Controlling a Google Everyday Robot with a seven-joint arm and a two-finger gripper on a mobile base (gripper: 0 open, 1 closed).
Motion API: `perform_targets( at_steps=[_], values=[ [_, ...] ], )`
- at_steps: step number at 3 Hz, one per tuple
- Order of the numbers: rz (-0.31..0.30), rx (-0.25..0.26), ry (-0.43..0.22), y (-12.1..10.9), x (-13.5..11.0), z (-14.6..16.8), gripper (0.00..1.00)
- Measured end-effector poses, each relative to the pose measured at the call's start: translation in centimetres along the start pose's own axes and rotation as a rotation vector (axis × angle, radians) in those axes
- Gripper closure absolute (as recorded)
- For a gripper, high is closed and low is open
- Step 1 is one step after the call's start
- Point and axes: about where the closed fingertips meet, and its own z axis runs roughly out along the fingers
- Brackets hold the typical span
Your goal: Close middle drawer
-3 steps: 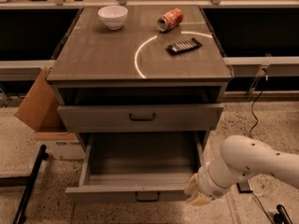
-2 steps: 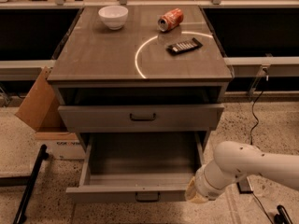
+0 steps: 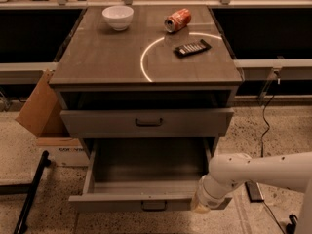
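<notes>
The claw (image 3: 201, 207) sits at the right end of the drawer (image 3: 122, 202) front. The front stretches to its left and the box runs beyond it. Whether the claw is open or closed cannot be told.

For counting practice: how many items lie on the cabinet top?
3: bowl back left, can back right, dark device in front of the can. Gripper at open drawer front, right end.
</notes>
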Motion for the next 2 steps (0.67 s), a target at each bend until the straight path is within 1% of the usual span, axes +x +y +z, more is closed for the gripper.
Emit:
perform_targets(
  at_steps=[1,2],
  values=[
    [0.057,0.084,0.039,-1.5,-0.1,1.3,1.00],
    [0.102,0.165,0.033,-3.4,-0.7,1.3,1.00]
  ],
)
